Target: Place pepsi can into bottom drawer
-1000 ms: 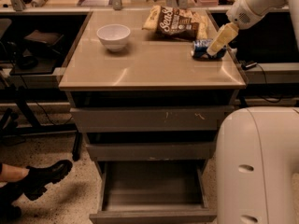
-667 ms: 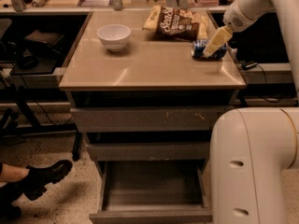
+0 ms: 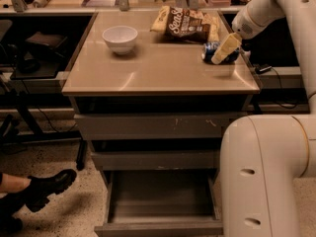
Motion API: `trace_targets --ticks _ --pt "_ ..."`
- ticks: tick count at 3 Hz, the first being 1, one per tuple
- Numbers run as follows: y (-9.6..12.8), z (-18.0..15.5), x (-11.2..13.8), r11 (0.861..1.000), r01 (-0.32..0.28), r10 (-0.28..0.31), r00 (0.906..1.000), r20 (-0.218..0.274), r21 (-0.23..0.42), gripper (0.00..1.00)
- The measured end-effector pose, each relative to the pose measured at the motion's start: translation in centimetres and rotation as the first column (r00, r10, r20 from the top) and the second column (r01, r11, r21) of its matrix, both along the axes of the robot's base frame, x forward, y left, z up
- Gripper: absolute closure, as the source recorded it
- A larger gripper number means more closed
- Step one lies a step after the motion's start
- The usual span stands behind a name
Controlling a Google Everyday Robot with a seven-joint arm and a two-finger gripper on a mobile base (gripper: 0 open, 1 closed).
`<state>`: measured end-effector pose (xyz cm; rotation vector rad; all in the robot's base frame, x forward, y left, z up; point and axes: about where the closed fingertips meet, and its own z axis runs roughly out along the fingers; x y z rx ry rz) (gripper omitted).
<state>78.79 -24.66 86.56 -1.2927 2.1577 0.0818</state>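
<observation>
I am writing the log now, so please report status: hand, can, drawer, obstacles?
Hand at the pepsi can, right rear of the countertop. Can not yet in drawer. Bottom drawer open. Chip bag close beside the can.

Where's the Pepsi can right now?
In the camera view, the can sits on the tabletop's right side, beside the chip bag, gripper at it.

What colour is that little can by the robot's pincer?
Blue, in the camera view; the pepsi can sits far right on the table, pincer at it.
</observation>
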Motion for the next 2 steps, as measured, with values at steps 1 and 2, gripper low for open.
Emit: trace_targets --ticks 1,2 --pt "1.54 -3.89 -0.05 0.994 -0.042 0.048 0.9972 -0.058 0.097 0.00" --pt "1.84 -4.30 0.04 0.993 -0.046 0.053 0.9966 -0.063 0.105 0.00"
